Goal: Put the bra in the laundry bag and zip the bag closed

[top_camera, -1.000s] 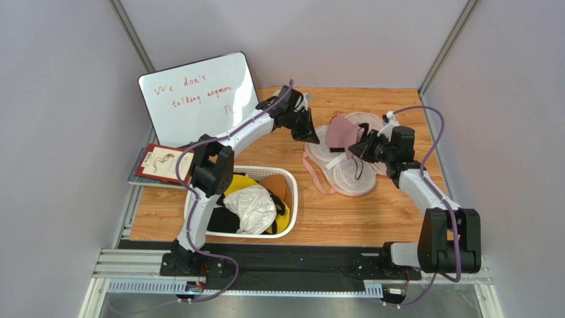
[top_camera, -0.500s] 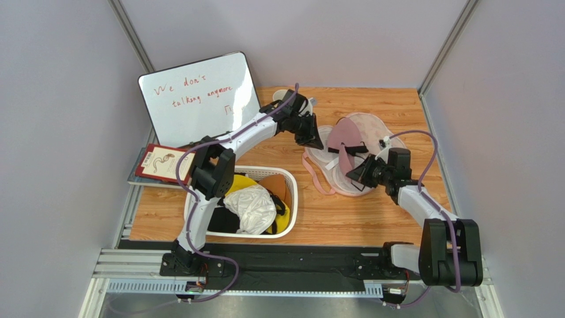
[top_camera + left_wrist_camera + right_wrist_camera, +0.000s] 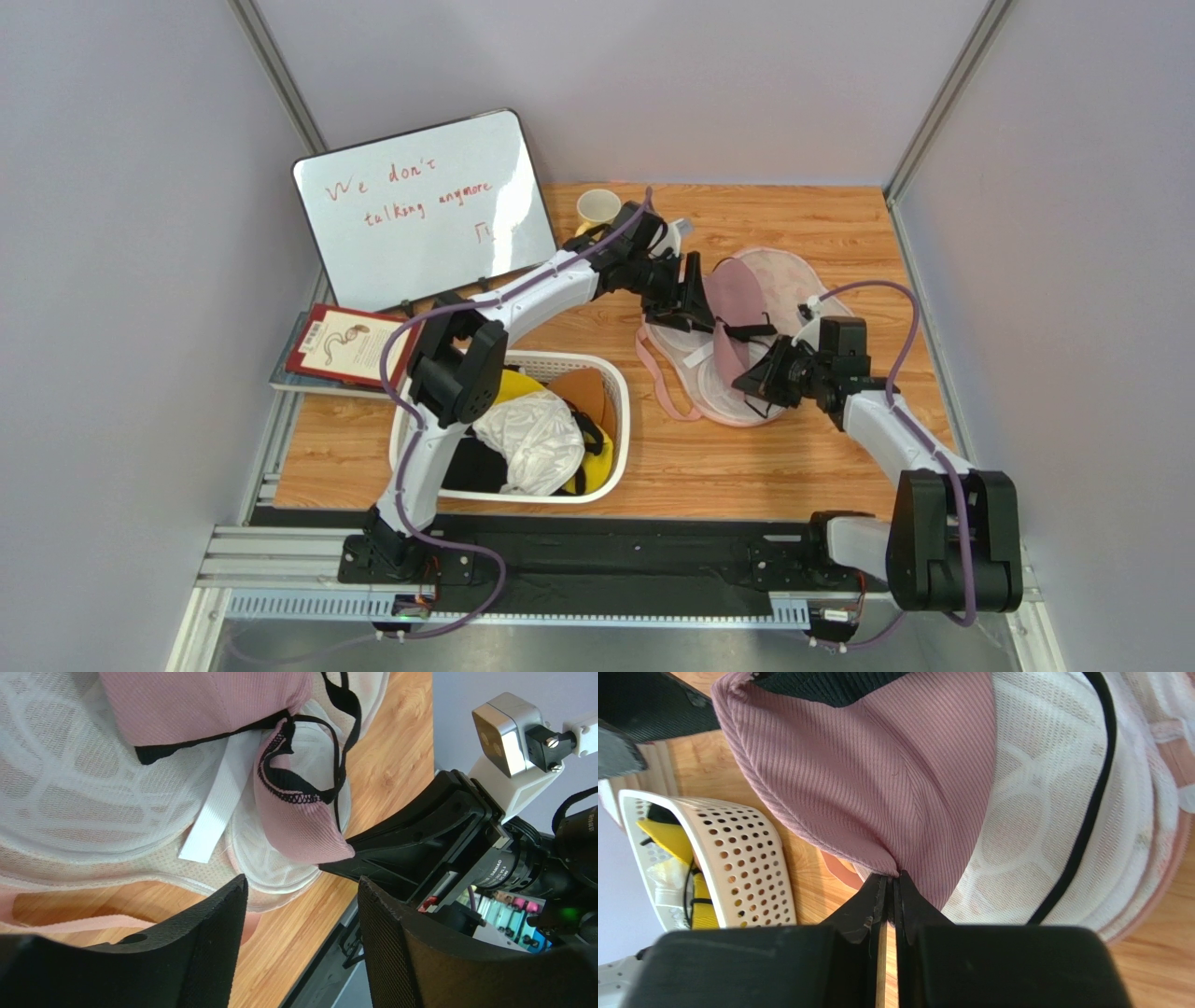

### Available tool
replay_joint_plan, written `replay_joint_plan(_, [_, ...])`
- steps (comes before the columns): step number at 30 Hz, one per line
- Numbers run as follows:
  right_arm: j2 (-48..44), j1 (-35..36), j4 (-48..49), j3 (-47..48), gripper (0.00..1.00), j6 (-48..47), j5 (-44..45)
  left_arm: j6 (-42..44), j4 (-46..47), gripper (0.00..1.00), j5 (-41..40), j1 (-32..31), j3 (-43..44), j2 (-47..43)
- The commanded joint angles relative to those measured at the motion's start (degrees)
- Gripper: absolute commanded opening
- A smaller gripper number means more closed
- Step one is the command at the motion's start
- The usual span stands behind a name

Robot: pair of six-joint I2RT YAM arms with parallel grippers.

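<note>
The pink bra [image 3: 730,297] with black straps lies on the open laundry bag [image 3: 713,385], a white mesh pouch with pink edging, right of the table's middle. My right gripper [image 3: 894,876] is shut on the bra's [image 3: 878,777] lower edge, pinching the ribbed pink fabric over the bag's mesh [image 3: 1032,826]. From the top view, the right gripper [image 3: 766,375] sits at the bag's near right side. My left gripper [image 3: 302,889] stands open and holds nothing, hovering just above the bag [image 3: 84,798] and the bra's cup [image 3: 298,829]; it shows at the bag's far left [image 3: 694,298].
A white slotted basket [image 3: 612,420] with yellow and white garments stands left of the bag, close to the left arm. A whiteboard [image 3: 421,203] leans at the back left beside a book [image 3: 341,343]. A mug stands behind the left arm.
My left gripper has opened and moved right, over the bag beside the bra. My right gripper pulled the bra's edge toward the near side.
</note>
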Motion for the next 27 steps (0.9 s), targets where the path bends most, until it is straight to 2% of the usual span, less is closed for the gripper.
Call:
replay_joint_plan(1, [-2.1, -0.2, -4.1, 2.2, 0.07, -3.5, 2.3, 0.8, 3.2, 0.67, 2.0, -1.2, 3.7, -1.9])
replay_joint_plan(4, [-1.6, -0.2, -4.5, 2.2, 0.1, -3.6, 1.5, 0.8, 1.4, 0.71, 1.8, -2.0, 7.2, 0.5])
replay_joint_plan(10, [-3.2, -0.3, -5.8, 1.5, 0.14, -3.4, 1.5, 0.5, -0.3, 0.71, 1.5, -3.7, 12.0, 5.4])
replay_joint_plan(17, [-6.4, -0.3, -9.8, 2.4, 0.2, -3.8, 2.5, 0.8, -3.3, 0.59, -0.4, -5.3, 13.6, 9.1])
replay_joint_plan(19, [-7.0, -0.3, -10.2, 2.4, 0.23, -3.4, 2.2, 1.1, -3.7, 0.51, -1.4, -5.5, 13.2, 9.2])
replay_joint_plan(20, [-7.3, -0.2, -10.9, 2.5, 0.28, -3.2, 1.9, 1.0, -3.8, 0.47, -1.4, -5.5, 13.4, 9.5])
replay_joint_plan(21, [-7.4, -0.2, -11.7, 2.6, 0.31, -2.3, 2.1, 0.8, -3.9, 0.36, -1.5, -5.5, 13.4, 9.7])
replay_joint_plan(23, [-8.4, -0.3, -15.5, 3.5, 0.42, -0.5, 4.7, 0.9, -4.6, 0.27, -2.3, -5.5, 12.5, 9.4])
replay_joint_plan(24, [-8.8, -0.3, -17.2, 4.2, 0.48, 2.1, 6.3, 1.0, -4.7, 0.18, -2.7, -5.5, 12.0, 9.1])
replay_joint_plan(25, [-9.4, -0.3, -20.7, 4.8, 0.57, 3.9, 9.9, 1.0, -4.8, 0.13, -2.9, -5.5, 11.3, 8.7])
replay_joint_plan(26, [-9.9, -0.3, -22.4, 6.2, 0.6, 5.4, 11.2, 1.1, -4.7, 0.06, -3.2, -5.5, 10.0, 8.1])
replay_joint_plan(27, [-10.7, -0.4, -23.9, 7.0, 0.61, 6.9, 12.2, 1.1, -4.8, 0.04, -3.2, -5.5, 9.4, 7.8])
